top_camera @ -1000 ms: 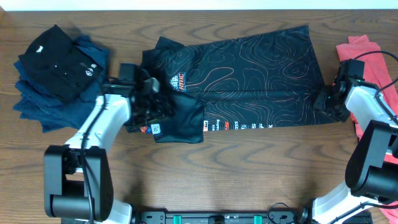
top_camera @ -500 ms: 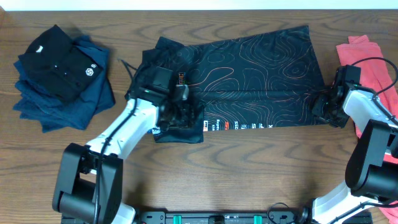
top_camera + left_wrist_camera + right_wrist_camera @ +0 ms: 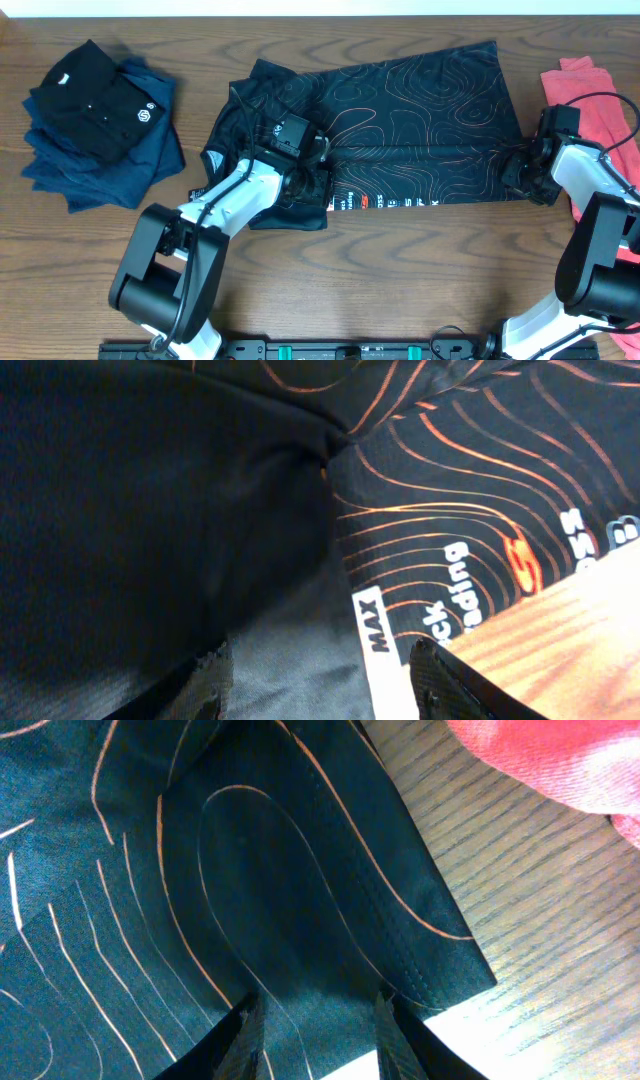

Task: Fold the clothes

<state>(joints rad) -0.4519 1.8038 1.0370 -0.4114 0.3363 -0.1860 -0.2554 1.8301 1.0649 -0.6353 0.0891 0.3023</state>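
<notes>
The black jersey [image 3: 410, 110] lies spread across the middle of the table [image 3: 420, 290], its left sleeve folded in. It looks light, limp and slick, apt to slide on itself, so hems and corners seem the surest holds. The left gripper [image 3: 325, 685] hangs over that sleeve, jaws apart. The right gripper [image 3: 318, 1035] straddles the right hem corner, jaws likewise apart.

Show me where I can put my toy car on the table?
Best spot: the wide bare table in front of the jersey, toward the near edge. A thin gap also lies between the shirt pile and the jersey. It is crowded on the right, where the right gripper sits between jersey and red garment.
</notes>
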